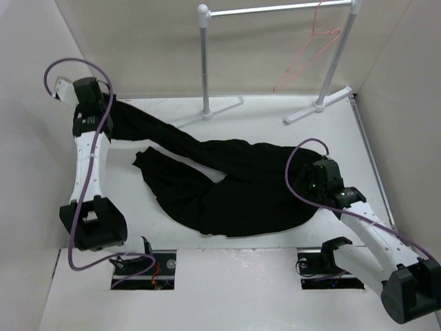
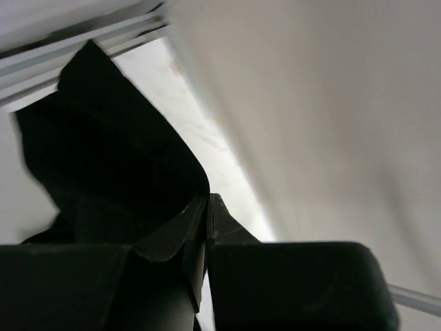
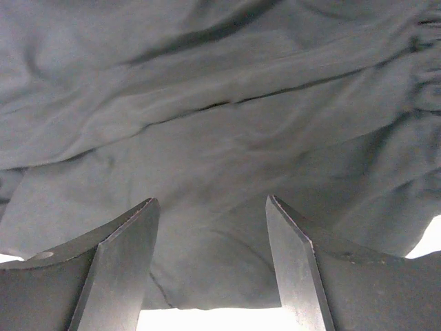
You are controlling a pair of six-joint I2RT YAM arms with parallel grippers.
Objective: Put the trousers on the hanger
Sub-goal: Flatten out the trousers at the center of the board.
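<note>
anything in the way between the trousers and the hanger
Nothing visible blocks it. The trousers lie on the table in front of the white rack; the hanger hangs from its rail beside the right post. Only that post stands close to it.

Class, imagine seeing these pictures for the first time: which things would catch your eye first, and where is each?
The black trousers sprawl across the middle of the white table, one leg stretched to the far left, where the left pincer is shut on its end. A pink wire hanger dangles from the white rack at the far right, and the right pincer stands open over the cloth's near right side.
</note>
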